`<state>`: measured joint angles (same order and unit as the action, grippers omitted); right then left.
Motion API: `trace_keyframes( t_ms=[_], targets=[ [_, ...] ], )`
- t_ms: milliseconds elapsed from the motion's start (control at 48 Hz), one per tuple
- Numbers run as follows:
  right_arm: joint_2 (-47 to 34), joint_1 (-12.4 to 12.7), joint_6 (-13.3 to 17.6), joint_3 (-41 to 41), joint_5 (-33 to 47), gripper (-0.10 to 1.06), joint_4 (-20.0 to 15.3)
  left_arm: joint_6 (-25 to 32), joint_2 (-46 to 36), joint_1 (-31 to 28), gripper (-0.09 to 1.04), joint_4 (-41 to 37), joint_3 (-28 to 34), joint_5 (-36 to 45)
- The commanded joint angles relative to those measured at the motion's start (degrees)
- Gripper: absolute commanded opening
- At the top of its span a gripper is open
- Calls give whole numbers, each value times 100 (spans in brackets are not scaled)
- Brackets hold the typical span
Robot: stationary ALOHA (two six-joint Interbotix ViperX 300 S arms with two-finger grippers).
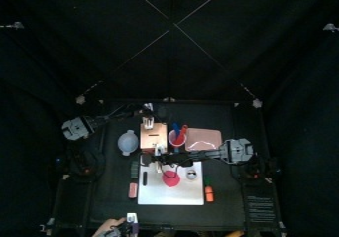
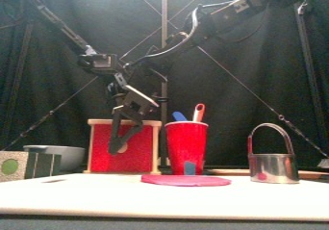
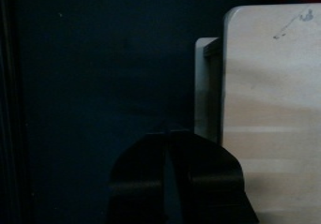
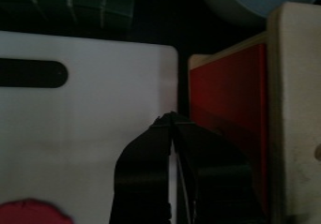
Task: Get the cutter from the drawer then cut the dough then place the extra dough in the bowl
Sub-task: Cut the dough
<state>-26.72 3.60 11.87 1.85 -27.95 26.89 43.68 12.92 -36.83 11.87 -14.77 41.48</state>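
The pale wooden box [image 1: 153, 134] stands at the back with its red drawer front [image 2: 125, 145] facing forward. A flat pink dough disc [image 2: 187, 180] lies on the white cutting board [image 1: 185, 193]. To the right of it stands the round metal cutter [image 2: 271, 159] with its wire handle up. My right gripper [image 4: 172, 120] hangs shut and empty just in front of the drawer front [image 4: 232, 87], over the board's back edge [image 4: 100, 115]. Above the box's pale top [image 3: 269, 87], my left gripper [image 3: 170, 139] is shut with nothing in it.
A red cup [image 2: 187, 147] holding a blue and a red toy knife stands right of the box. The pink tray [image 1: 205, 139] lies further right at the back. The blue-grey bowl [image 1: 127, 141] sits left of the box.
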Motion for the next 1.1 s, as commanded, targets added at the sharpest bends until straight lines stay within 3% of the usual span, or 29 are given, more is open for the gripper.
trace_keyframes(
  t_ms=[21, 375, 771, 1104],
  targets=[
    [114, 114, -18, -185, 26, 17, 35, 0, -70, 9, 43, -62, 70, -70],
    [176, 70, 9, -229, -79, 17, 0, -26, -105, 9, 43, -53, 70, -158],
    [519, -229, 9, -554, -79, 17, -18, -114, -563, -9, 43, 26, 79, -853],
    [1582, -615, 9, 246, -246, 17, -44, -114, -1248, 35, 43, 519, -501, -1679]
  ],
)
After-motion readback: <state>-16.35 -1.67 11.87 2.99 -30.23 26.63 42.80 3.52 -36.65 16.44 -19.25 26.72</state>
